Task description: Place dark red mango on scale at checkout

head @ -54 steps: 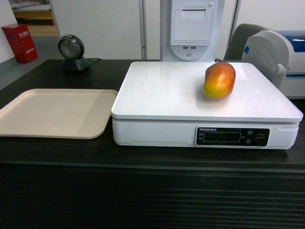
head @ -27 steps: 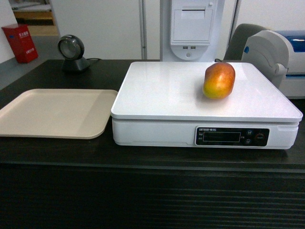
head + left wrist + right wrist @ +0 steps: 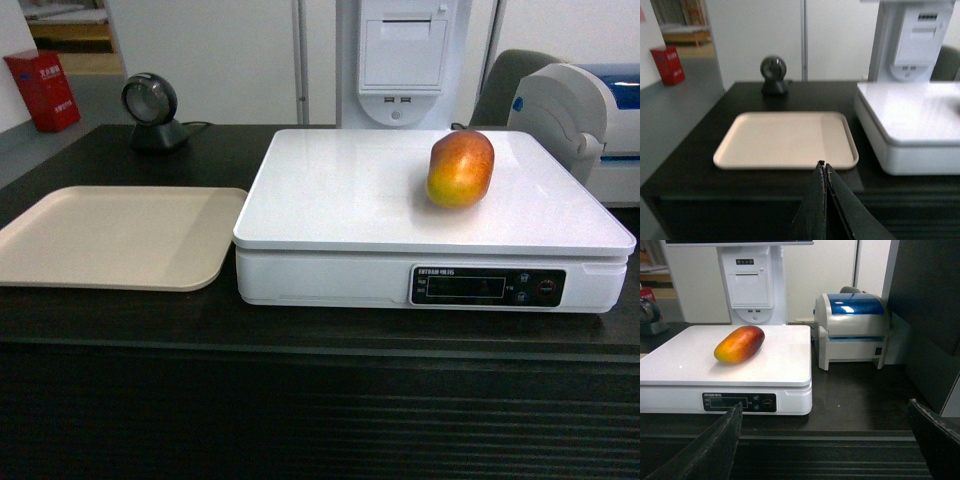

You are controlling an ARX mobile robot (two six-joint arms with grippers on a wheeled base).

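The dark red mango (image 3: 460,169) lies on the white scale (image 3: 340,190), right of the platform's middle; the right wrist view shows the mango (image 3: 739,344) resting free on the scale (image 3: 785,360). The scale stands on the dark checkout (image 3: 300,400) counter. Neither arm appears in the head view. My left gripper (image 3: 822,165) is shut with nothing in it, in front of the counter's front edge, short of the beige tray. My right gripper (image 3: 825,407) stands wide open and empty, in front of the counter, well short of the scale.
A beige tray (image 3: 110,235) lies left of the scale. A black round scanner (image 3: 152,110) stands at the back left. A grey-white printer with a blue top (image 3: 852,330) sits right of the scale. A white receipt terminal (image 3: 402,60) rises behind.
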